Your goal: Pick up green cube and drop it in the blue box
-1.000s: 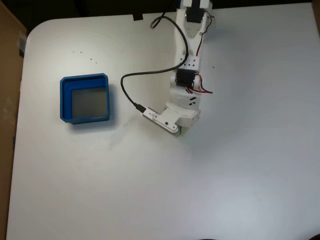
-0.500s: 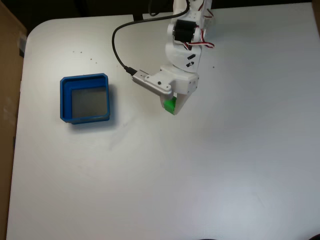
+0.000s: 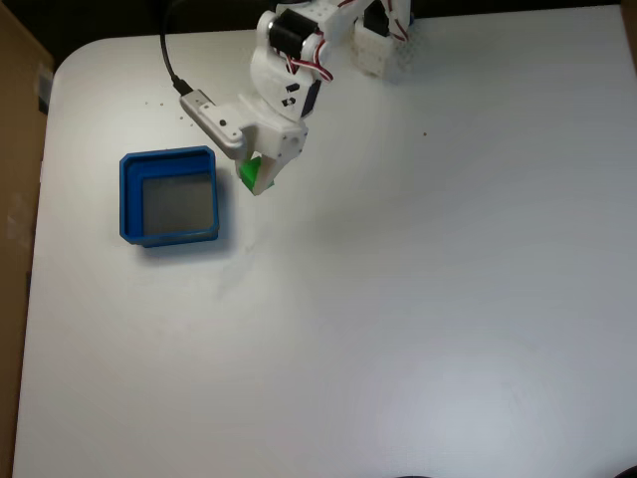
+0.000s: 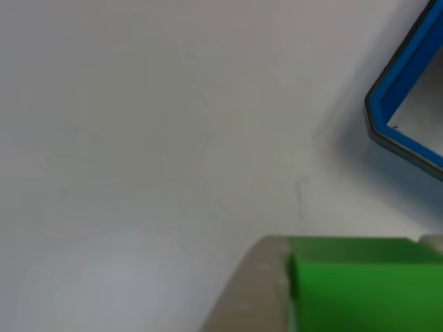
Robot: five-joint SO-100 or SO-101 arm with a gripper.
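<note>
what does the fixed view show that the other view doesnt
Fixed view alone: part of the arm and of its black cable, the full outline of the blue box, the table edges and the brown surface at left. Other view alone: a close look at one finger pressed against the cube. Both: the cube held beside the box, not yet over it.

White arm (image 3: 284,90), black cable (image 3: 167,45), red wires (image 3: 317,55)

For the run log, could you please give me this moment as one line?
phase: carry | gripper: shut on green cube | cube: off the table, right of blue box in fixed view | box: nothing in it
</note>
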